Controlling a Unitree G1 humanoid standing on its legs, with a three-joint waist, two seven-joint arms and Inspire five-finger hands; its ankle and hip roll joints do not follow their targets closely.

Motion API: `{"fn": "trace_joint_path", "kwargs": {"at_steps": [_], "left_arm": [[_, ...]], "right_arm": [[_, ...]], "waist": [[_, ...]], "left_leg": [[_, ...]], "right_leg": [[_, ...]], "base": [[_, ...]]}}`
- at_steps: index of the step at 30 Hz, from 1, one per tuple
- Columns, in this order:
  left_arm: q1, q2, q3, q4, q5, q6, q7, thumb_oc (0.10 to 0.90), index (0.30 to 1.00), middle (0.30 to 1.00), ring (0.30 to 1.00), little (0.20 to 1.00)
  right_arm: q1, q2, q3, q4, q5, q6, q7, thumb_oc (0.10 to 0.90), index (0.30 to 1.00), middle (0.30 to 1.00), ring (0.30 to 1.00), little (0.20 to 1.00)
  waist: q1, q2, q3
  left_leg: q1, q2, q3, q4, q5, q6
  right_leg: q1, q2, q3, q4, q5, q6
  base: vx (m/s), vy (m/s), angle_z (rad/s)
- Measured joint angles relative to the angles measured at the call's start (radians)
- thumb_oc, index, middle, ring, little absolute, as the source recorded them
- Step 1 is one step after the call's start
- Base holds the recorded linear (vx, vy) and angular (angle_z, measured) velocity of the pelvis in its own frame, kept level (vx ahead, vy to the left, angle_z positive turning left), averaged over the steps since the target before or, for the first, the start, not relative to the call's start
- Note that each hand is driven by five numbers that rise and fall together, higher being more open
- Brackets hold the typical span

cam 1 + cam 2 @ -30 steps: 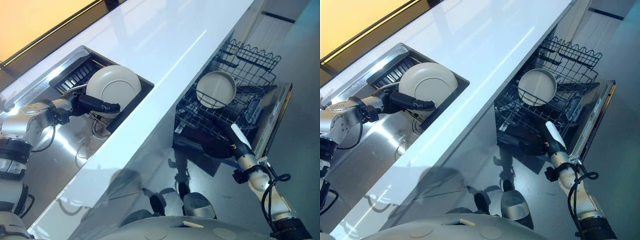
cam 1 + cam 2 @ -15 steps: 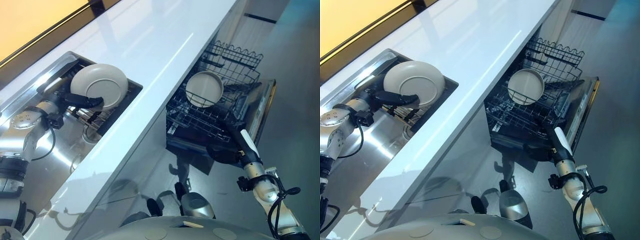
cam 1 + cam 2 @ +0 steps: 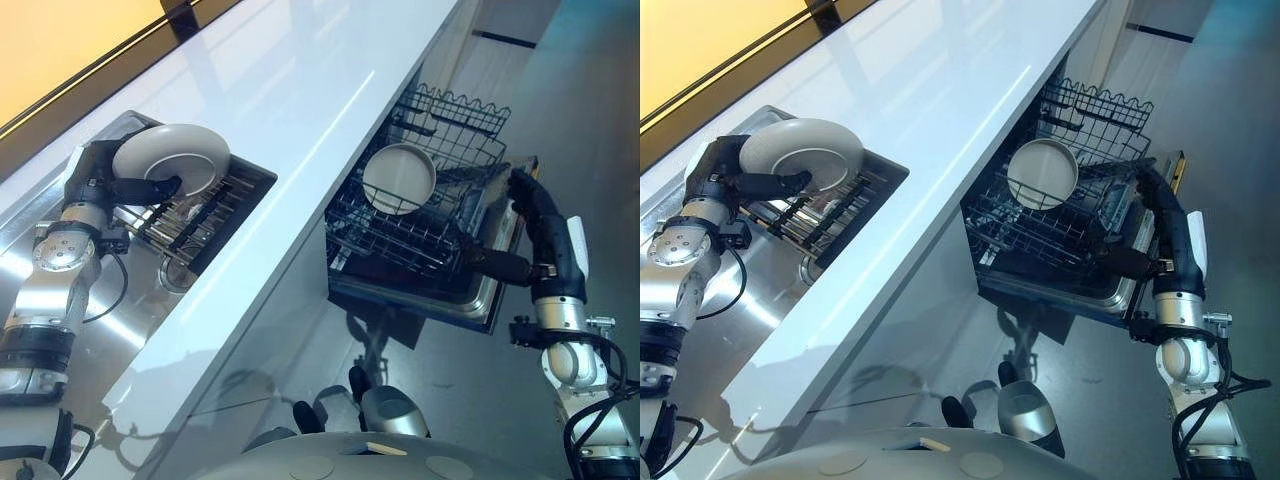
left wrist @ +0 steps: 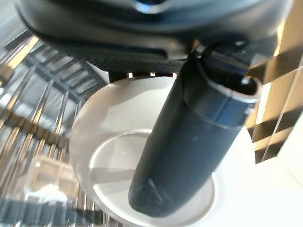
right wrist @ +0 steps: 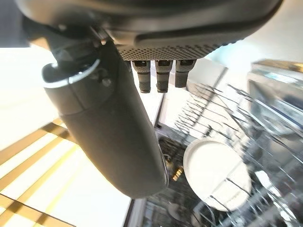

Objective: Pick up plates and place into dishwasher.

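- Setting: a long white tabletop (image 3: 300, 110) runs diagonally, with a steel sink (image 3: 150, 290) sunk into it at the left and an open dishwasher (image 3: 480, 290) below its edge at the right.
- Left hand (image 3: 100, 175): thumb curled across the face of a white plate (image 3: 175, 160), the fingers behind its rim; the plate is pinched and held above the dark drying rack (image 3: 205, 215) in the sink.
- Handling, as a judgement: the plate looks rigid, glazed, slippery and breakable; an edge pinch with the thumb inside the well seems the securest hold.
- Wire rack (image 3: 420, 225): a second plate (image 3: 398, 178) lies flat in it.
- Right hand (image 3: 535, 215): beside the rack, fingers extended, holding nothing.
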State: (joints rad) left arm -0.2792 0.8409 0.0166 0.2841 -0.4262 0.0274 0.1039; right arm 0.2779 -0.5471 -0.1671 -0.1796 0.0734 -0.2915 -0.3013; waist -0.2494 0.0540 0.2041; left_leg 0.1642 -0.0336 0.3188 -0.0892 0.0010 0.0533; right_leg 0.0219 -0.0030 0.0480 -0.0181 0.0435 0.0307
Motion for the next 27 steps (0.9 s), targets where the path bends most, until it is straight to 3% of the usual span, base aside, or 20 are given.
{"fn": "trace_joint_path", "kwargs": {"at_steps": [4, 6, 8, 11, 15, 20, 27], "left_arm": [[0.014, -0.009, 0.001, -0.045, 0.036, -0.009, 0.031, 0.1, 0.3, 0.3, 0.3, 0.2], [0.016, -0.022, 0.001, -0.081, 0.056, -0.009, 0.044, 0.1, 0.3, 0.3, 0.3, 0.2], [0.016, -0.034, 0.001, -0.118, 0.083, -0.01, 0.043, 0.1, 0.3, 0.3, 0.3, 0.2], [0.016, -0.069, 0.0, -0.175, 0.118, -0.061, 0.017, 0.1, 0.3, 0.3, 0.3, 0.2], [0.014, -0.088, -0.004, -0.254, 0.155, -0.135, -0.002, 0.1, 0.3, 0.3, 0.3, 0.2], [-0.004, -0.101, -0.013, -0.352, 0.194, -0.186, -0.027, 0.1, 0.3, 0.3, 0.3, 0.2], [-0.017, -0.108, -0.04, -0.459, 0.195, -0.207, -0.106, 0.1, 0.3, 0.3, 0.3, 0.2]], "right_arm": [[-0.076, -0.005, -0.088, -0.038, -0.008, -0.066, -0.082, 0.8, 0.9, 0.9, 0.9, 0.9], [-0.136, -0.037, -0.109, -0.067, 0.06, -0.081, -0.025, 0.8, 0.9, 0.9, 0.9, 0.9], [-0.175, -0.076, -0.101, -0.102, 0.154, -0.076, 0.113, 0.8, 0.9, 0.9, 0.9, 0.9], [-0.259, -0.133, -0.009, -0.139, 0.239, -0.028, 0.319, 0.8, 0.9, 0.9, 0.9, 0.9], [-0.336, -0.146, 0.118, -0.139, 0.258, 0.036, 0.44, 0.8, 0.9, 0.9, 0.9, 0.9], [-0.472, -0.145, 0.233, -0.136, 0.192, 0.125, 0.465, 0.8, 0.9, 0.9, 0.9, 0.9], [-0.581, -0.136, 0.317, -0.119, 0.135, 0.173, 0.484, 0.8, 0.9, 0.9, 0.9, 0.9]], "waist": [[0.009, 0.0, 0.0], [0.02, -0.001, 0.0], [0.032, 0.0, -0.001], [0.06, -0.002, -0.004], [0.107, -0.008, -0.009], [0.166, -0.011, -0.011], [0.222, -0.026, -0.02]], "left_leg": [[0.0, 0.0, -0.002, 0.0, 0.0, 0.0], [0.0, 0.0, -0.003, 0.0, 0.0, 0.0], [-0.001, 0.001, -0.007, 0.0, 0.0, 0.0], [-0.002, 0.004, -0.023, 0.0, 0.003, -0.003], [-0.003, 0.005, -0.068, 0.001, 0.008, -0.01], [-0.003, 0.01, -0.125, 0.001, 0.011, -0.016], [-0.002, 0.009, -0.17, 0.0, 0.018, -0.02]], "right_leg": [[0.001, 0.0, -0.001, -0.001, 0.001, -0.001], [0.001, 0.0, -0.002, -0.001, 0.003, -0.005], [0.003, 0.0, -0.005, -0.001, 0.004, -0.006], [0.011, -0.001, -0.027, -0.008, 0.004, -0.006], [0.048, -0.003, -0.074, -0.053, 0.016, -0.024], [0.074, -0.001, -0.122, -0.07, 0.018, -0.027], [0.091, -0.004, -0.161, -0.07, 0.013, -0.021]], "base": [[0.0, 0.0, 0.0], [-0.01, -0.019, 0.0], [-0.02, -0.055, 0.04], [0.0, -0.062, 0.12], [0.01, -0.071, 0.33], [0.01, -0.077, 0.29], [0.01, -0.052, 0.18]]}}
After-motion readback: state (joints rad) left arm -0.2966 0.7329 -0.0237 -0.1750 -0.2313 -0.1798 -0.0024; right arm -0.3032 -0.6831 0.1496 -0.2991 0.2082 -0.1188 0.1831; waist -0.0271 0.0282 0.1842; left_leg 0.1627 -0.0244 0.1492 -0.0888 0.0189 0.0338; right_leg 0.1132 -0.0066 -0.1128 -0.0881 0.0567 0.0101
